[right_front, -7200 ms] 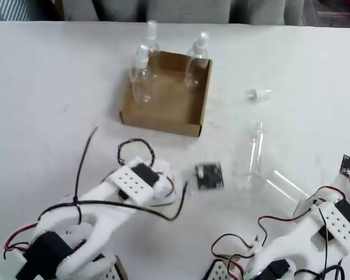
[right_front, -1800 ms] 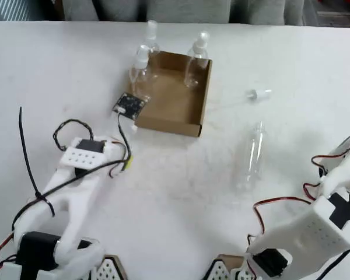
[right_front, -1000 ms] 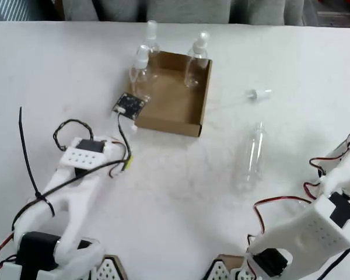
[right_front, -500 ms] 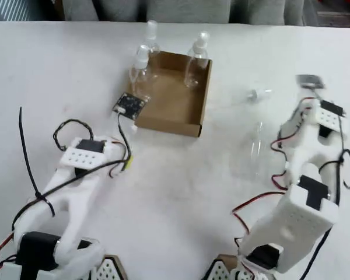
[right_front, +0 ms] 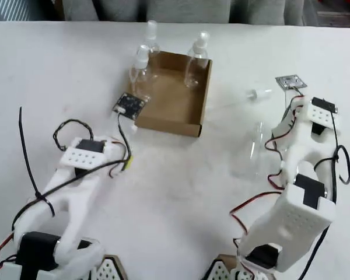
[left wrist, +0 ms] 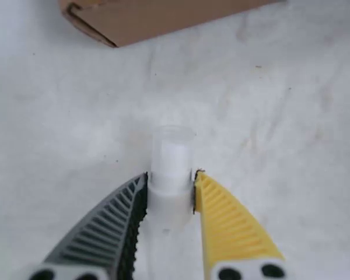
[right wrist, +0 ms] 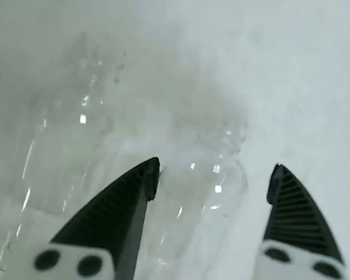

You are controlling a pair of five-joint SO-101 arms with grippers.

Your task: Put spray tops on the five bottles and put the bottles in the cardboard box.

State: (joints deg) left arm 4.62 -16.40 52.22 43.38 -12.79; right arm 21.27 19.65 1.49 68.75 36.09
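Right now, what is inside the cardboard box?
A spray-topped bottle and a second one stand inside the box. A third spray-topped bottle is at its far edge; its base is covered.

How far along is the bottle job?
Done: three capped bottles stand in the cardboard box. In hand: left tool shut on a white spray top; right tool open over the lying bottle. Left: uncapped bottles at the right, loose spray top on the table, then boxing the rest.
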